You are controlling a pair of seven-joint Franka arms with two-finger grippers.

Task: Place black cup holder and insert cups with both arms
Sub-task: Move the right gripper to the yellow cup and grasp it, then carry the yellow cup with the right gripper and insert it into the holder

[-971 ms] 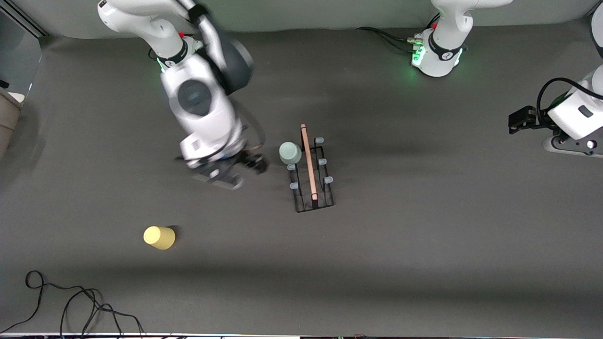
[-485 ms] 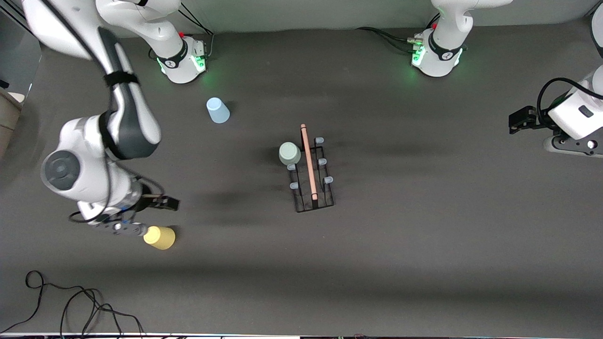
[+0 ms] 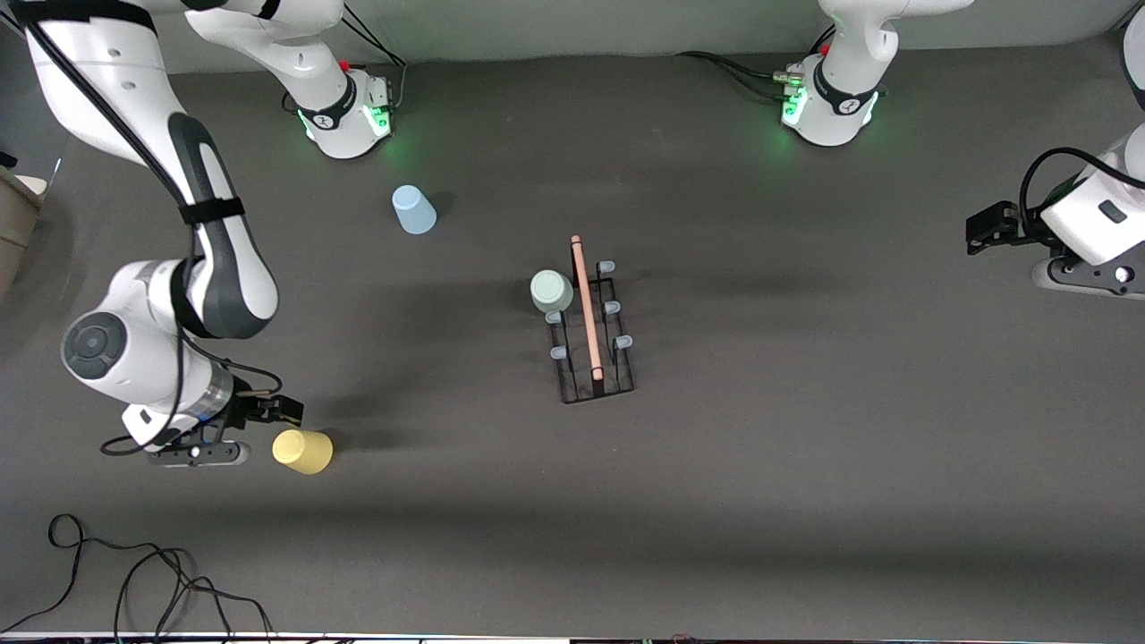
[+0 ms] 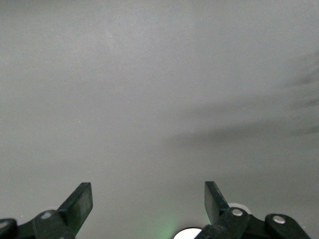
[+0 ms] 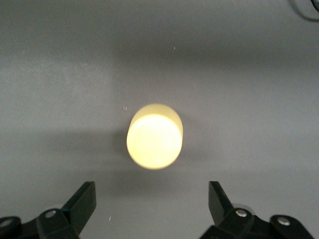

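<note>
The black cup holder (image 3: 592,351) stands mid-table, its wooden rod handle (image 3: 586,304) along the top. A mint green cup (image 3: 551,292) sits upside down on one of its pegs, on the side toward the right arm's end. The pale blue cup (image 3: 413,209) stands upside down near the right arm's base. The yellow cup (image 3: 302,451) (image 5: 154,143) stands upside down nearer the camera. My right gripper (image 3: 268,426) (image 5: 152,191) is open, well above the table beside the yellow cup and not touching it. My left gripper (image 3: 991,231) (image 4: 148,191) waits open over bare table at the left arm's end.
Black cables (image 3: 134,572) lie coiled on the table (image 3: 805,465) at the near corner of the right arm's end. The two arm bases (image 3: 344,112) (image 3: 832,103) glow green farthest from the camera.
My right arm has swung away from the rack to the yellow cup, lowering beside it and uncovering the blue cup. The left arm has not moved.
</note>
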